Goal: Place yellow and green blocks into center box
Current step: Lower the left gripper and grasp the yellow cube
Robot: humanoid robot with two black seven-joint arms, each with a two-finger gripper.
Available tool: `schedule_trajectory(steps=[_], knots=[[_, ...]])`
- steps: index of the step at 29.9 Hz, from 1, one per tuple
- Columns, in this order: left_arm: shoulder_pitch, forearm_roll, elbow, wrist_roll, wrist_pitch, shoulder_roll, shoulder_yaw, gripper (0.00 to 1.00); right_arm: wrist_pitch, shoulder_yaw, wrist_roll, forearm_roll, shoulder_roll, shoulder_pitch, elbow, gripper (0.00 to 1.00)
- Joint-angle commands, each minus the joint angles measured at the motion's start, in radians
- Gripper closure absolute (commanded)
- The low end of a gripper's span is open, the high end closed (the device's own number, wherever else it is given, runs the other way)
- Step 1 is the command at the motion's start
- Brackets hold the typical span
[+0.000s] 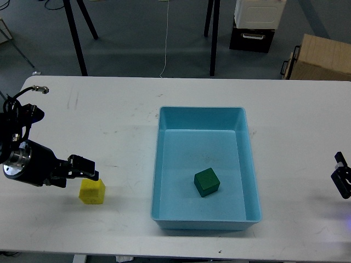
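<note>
1. Green block (207,182) already sits on the floor of the blue tray (164,164), toward the tray's near wall, slightly turned. That half looks done.
2. Yellow block (92,192) is still out on the white table (109,109), near the table's front edge, left of the tray and well apart from it.
3. My left gripper (86,171) is right at the yellow block, fingers at its top back edge. Fingers look fairly close together, but I can't tell if they're clamped on the block or just touching it. From this angle they don't clearly straddle it.
4. My right gripper (343,176) is barely in view at the table's right edge, dark and cut off. Can't tell whether it's spread or closed. Nothing visibly held.
5. Risk: if the fingers only catch the top edge, the block could tip or squirt out toward the front edge of the table and drop off, since it sits close to that edge.
6. Risk: a shallow pinch could slip during the carry, with the block falling short of the tray's left wall.
7. Risk: carrying too low could clip the left wall and shove the tray.
8. Risk: releasing over the near half of the tray could land yellow on green and bounce it. I'd aim for the far half, which is bare.
</note>
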Motion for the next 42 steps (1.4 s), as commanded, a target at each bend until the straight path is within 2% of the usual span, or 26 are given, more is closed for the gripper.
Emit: schedule_trajectory(steps=[1, 7, 20, 23, 31, 37, 39, 40, 41, 42], knots=[[-0.019, 0.001, 0.031, -0.005, -0.003, -0.073, 0.024, 0.00, 0.000, -0.001, 0.000, -0.001, 0.005, -0.006, -0.017, 0.00], [0.001, -0.001, 0.132, -0.011, -0.003, -0.186, 0.030, 0.00, 0.000, 0.001, 0.000, -0.001, 0.005, -0.003, -0.029, 0.00], [0.103, -0.007, 0.170, -0.015, -0.008, -0.193, 0.021, 0.00, 0.000, 0.001, 0.000, -0.001, 0.003, -0.006, -0.030, 0.00], [0.133, -0.007, 0.190, -0.034, -0.008, -0.193, 0.014, 0.00, 0.000, 0.001, -0.002, -0.001, 0.003, -0.006, -0.038, 0.00], [0.179, -0.007, 0.230, -0.039, -0.008, -0.222, -0.011, 0.00, 0.000, 0.001, -0.002, -0.001, 0.003, -0.005, -0.043, 0.00], [0.199, -0.001, 0.250, -0.073, -0.008, -0.255, -0.011, 0.03, 0.000, 0.001, -0.002, -0.002, 0.003, -0.005, -0.044, 0.00], [0.198, 0.001, 0.250, -0.105, -0.008, -0.262, -0.003, 0.10, 0.000, 0.001, -0.002, -0.002, 0.003, -0.005, -0.050, 0.00], [0.196, 0.001, 0.250, -0.111, -0.008, -0.265, -0.002, 0.19, 0.000, 0.001, -0.002, -0.002, 0.003, -0.005, -0.052, 0.00], [0.192, 0.002, 0.250, -0.113, -0.008, -0.268, 0.000, 0.37, 0.000, 0.001, -0.002, -0.002, 0.003, -0.005, -0.053, 0.00], [0.189, 0.002, 0.247, -0.110, -0.008, -0.270, -0.002, 0.51, 0.000, 0.001, 0.000, -0.001, 0.003, -0.006, -0.053, 0.00]])
